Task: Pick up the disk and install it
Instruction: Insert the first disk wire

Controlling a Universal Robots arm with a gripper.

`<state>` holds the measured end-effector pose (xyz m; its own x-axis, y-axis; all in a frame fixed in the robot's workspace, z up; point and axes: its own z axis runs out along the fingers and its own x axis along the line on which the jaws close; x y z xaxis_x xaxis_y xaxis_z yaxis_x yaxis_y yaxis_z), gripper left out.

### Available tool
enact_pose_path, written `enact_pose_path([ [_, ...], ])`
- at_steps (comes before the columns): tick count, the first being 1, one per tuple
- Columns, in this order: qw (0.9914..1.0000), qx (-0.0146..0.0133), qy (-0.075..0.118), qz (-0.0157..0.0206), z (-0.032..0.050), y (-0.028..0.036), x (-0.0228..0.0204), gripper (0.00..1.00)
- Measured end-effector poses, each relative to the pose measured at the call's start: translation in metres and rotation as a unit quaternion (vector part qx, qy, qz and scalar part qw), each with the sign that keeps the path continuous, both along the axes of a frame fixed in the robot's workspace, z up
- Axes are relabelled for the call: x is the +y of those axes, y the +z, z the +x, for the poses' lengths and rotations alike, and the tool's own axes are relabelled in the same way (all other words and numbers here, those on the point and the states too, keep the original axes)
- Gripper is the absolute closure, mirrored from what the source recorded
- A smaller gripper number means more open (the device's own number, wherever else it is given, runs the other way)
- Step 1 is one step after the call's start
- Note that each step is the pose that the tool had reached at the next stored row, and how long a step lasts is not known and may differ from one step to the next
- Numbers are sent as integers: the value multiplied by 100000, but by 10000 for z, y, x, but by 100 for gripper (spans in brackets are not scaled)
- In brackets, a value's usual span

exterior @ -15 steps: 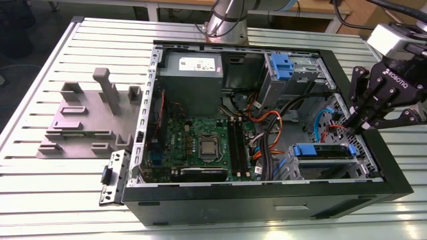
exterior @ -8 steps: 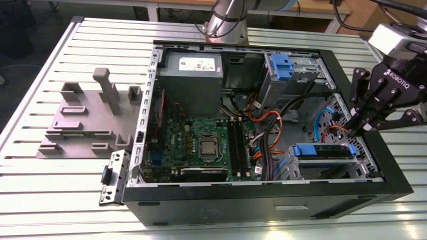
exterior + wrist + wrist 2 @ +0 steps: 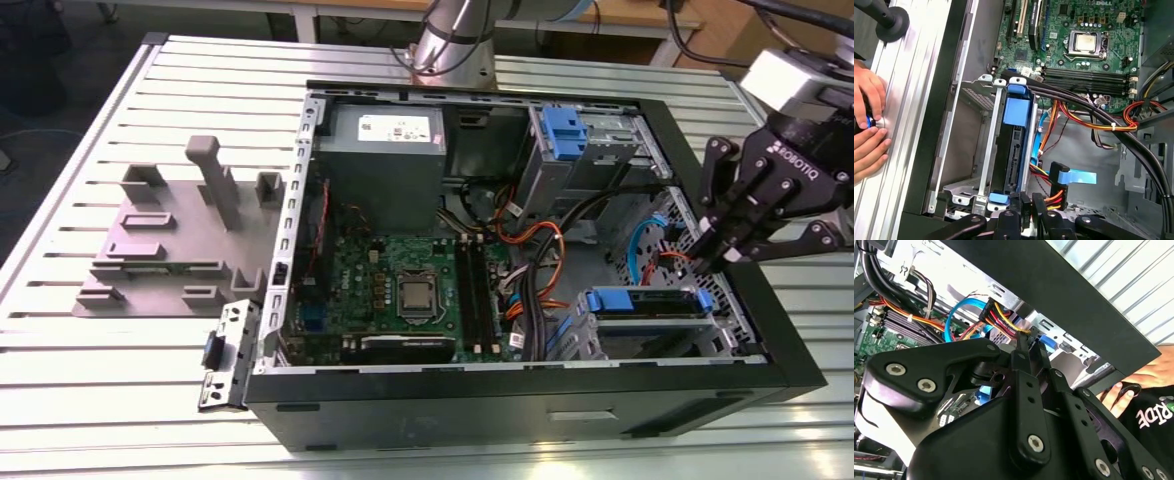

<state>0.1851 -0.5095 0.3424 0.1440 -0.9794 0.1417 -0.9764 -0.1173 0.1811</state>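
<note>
Disk (image 3: 1015, 145) looks already seated in the drive cage (image 3: 650, 325) imo, blue rails showing. My gripper (image 3: 717, 240) hangs just above it, fingers slightly apart, holding nothing. Cabling prob left.

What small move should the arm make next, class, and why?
Probably raise the claw slightly, straight up. The disk already sits in its drive bay, and the claw is close beside the orange and yellow wires, which a sideways move might snag.
</note>
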Motion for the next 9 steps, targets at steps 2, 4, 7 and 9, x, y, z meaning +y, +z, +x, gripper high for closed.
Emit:
enact_pose_path([
  [2, 100000, 212, -213, 4, 10, -13, 3, 76],
  [4, 99998, 364, -492, -5, 15, -16, 10, 76],
  [7, 99996, 466, -704, -4, 17, -17, 14, 77],
  [9, 99996, 474, -720, -39, 18, -17, 15, 83],
])
